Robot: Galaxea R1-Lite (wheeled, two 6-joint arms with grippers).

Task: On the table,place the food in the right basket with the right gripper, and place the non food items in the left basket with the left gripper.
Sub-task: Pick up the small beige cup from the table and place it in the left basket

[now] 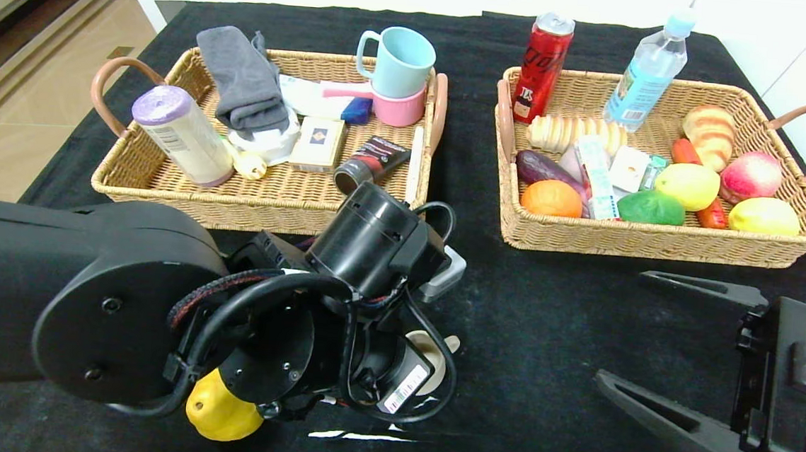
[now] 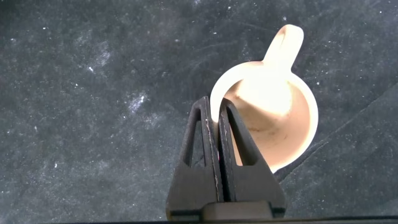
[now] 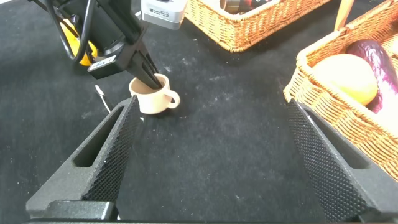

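Note:
A small cream handled cup [image 2: 273,118] stands upright on the black table [image 1: 547,300] in front of the left basket [image 1: 277,206]. My left gripper [image 2: 214,106] is shut on its rim, one finger inside the cup and one outside. The head view shows only a sliver of the cup [image 1: 437,349] under my left arm. The right wrist view shows the cup [image 3: 155,99] with the left fingers [image 3: 149,71] reaching down into it. A bumpy yellow fruit [image 1: 223,408] lies near the front edge, partly under my left arm. My right gripper [image 1: 621,326] hovers open and empty in front of the right basket [image 1: 657,244].
The left basket holds mugs [image 1: 398,77], a grey cloth [image 1: 243,80], a purple-lidded bottle [image 1: 182,132] and a black and red tube [image 1: 372,163]. The right basket holds fruit, bread, a red can [image 1: 543,66] and a water bottle [image 1: 646,73]. Bare cloth lies between the two grippers.

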